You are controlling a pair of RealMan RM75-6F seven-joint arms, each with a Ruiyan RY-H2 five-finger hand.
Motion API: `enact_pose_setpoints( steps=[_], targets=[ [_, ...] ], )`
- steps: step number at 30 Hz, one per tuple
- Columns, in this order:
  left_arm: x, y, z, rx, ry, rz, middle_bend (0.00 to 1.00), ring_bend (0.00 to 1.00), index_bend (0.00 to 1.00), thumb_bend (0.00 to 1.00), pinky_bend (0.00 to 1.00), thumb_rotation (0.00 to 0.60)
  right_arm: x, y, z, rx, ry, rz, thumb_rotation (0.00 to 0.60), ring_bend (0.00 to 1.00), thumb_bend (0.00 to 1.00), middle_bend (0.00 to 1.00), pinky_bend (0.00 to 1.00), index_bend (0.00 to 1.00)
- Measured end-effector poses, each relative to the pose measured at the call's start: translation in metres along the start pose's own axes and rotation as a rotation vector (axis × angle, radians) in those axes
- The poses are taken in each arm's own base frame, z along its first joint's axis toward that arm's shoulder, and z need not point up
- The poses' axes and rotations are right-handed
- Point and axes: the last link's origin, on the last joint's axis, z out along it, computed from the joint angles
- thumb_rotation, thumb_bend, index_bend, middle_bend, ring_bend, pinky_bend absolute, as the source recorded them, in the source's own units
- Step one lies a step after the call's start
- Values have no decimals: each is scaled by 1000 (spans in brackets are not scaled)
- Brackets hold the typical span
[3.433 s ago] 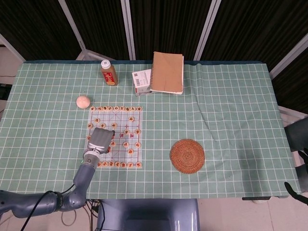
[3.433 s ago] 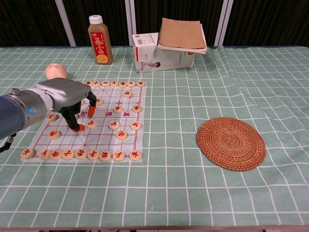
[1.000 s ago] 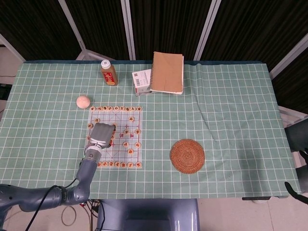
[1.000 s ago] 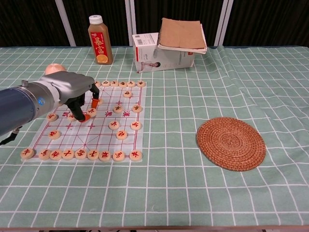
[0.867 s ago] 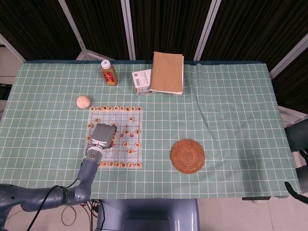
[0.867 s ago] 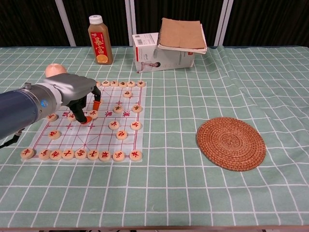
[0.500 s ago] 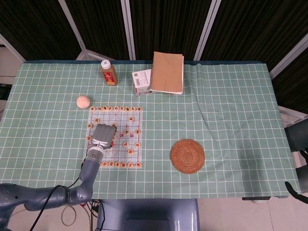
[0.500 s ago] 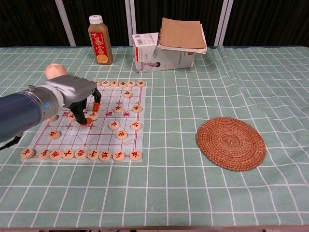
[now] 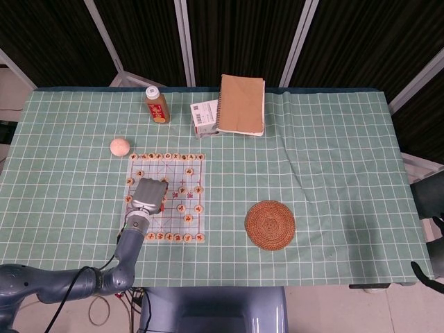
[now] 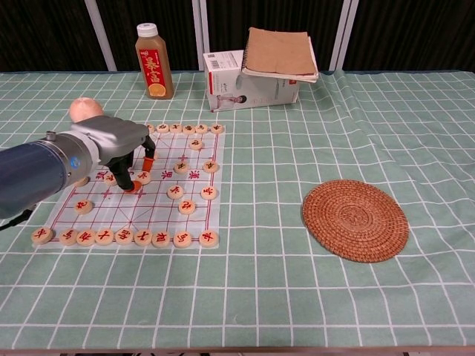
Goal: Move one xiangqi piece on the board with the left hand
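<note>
The xiangqi board (image 10: 211,189), a pale sheet ruled in red, is laid on the left part of the green checked table (image 10: 312,297). Round wooden pieces with red and dark characters are lined along its near and far edges, with others scattered between. The left hand (image 10: 111,144) is held over the board's left-middle, orange-tipped fingers (image 10: 132,185) pointed down and touching or pinching a xiangqi piece (image 10: 142,177); which cannot be told. Open board is seen near of the hand. Bare cloth is seen between the board and the woven coaster (image 10: 355,219) at right. Since 0.5 s ago the hand has barely shifted. The right hand is seen at the far right edge, off the table.
</note>
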Motion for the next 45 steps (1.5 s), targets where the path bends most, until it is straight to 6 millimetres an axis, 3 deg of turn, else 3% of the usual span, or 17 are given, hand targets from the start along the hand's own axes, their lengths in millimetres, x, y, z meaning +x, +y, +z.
enact_pose_setpoints(
  steps=[19,26,30,33,38,43,45],
  targets=[
    [1,-2,-1,2,4,-13,1000,980,373,276,973,600,1,0,0,7,15,3,600,0,353,0,0,0],
    [16,-6,-6,-6,43,-74,1000,968,369,257,969,600,1,0,0,8,15,-1,600,0,352,0,0,0],
    [31,-11,-15,-22,86,-125,967,898,349,231,905,600,1,0,0,9,17,-4,600,0,353,0,0,0],
    [43,-20,-27,-36,132,-166,785,736,293,217,737,600,1,0,-1,11,19,-8,600,0,353,0,0,0],
    [57,-47,-56,-43,222,-225,335,345,131,195,373,600,1,0,-1,11,20,-16,600,0,352,0,0,0],
    [53,-82,-91,-22,292,-252,37,46,34,115,51,600,0,-1,-1,16,21,-30,600,0,353,0,0,0],
    [47,-99,-108,-5,318,-256,0,3,3,78,3,600,0,-2,-2,20,23,-38,600,0,353,0,0,0]
  ],
)
